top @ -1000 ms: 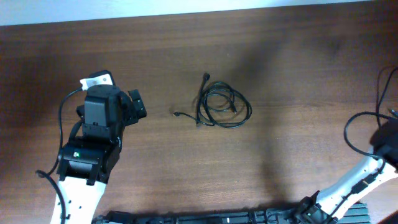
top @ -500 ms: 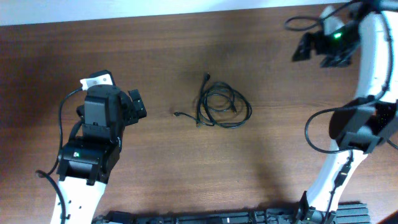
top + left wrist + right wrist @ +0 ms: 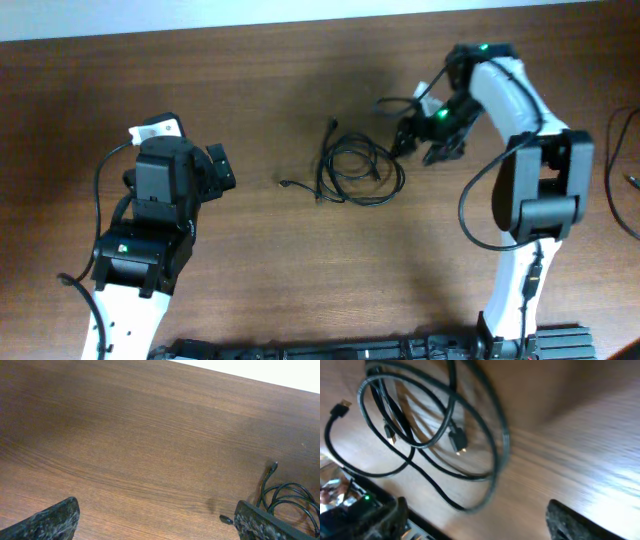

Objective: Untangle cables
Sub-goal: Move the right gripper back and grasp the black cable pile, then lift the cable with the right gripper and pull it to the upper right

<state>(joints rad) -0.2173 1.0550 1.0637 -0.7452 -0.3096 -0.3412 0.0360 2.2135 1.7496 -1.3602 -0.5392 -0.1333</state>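
Note:
The cables (image 3: pixel 358 170) lie as a loose bundle of thin black loops at the middle of the table, with one plug end trailing left (image 3: pixel 285 184). My right gripper (image 3: pixel 412 142) hovers just right of the bundle, open. In the right wrist view the loops (image 3: pixel 420 440) fill the upper left, and the lowest loop hangs just ahead of the open right gripper (image 3: pixel 477 520), with nothing gripped. My left gripper (image 3: pixel 222 170) stands open well left of the bundle. In the left wrist view the cables (image 3: pixel 290 497) show at lower right, beyond the open left gripper (image 3: pixel 157 525).
Brown wooden table (image 3: pixel 300 270) with a pale strip along its far edge (image 3: pixel 300 12). Thick black arm wires hang by the right arm (image 3: pixel 480 220). A dark rail runs along the near edge (image 3: pixel 350 350).
The right arm has swung in from the far right edge, past the back right corner, down to the cables' right side. The left arm and the cables have not moved.

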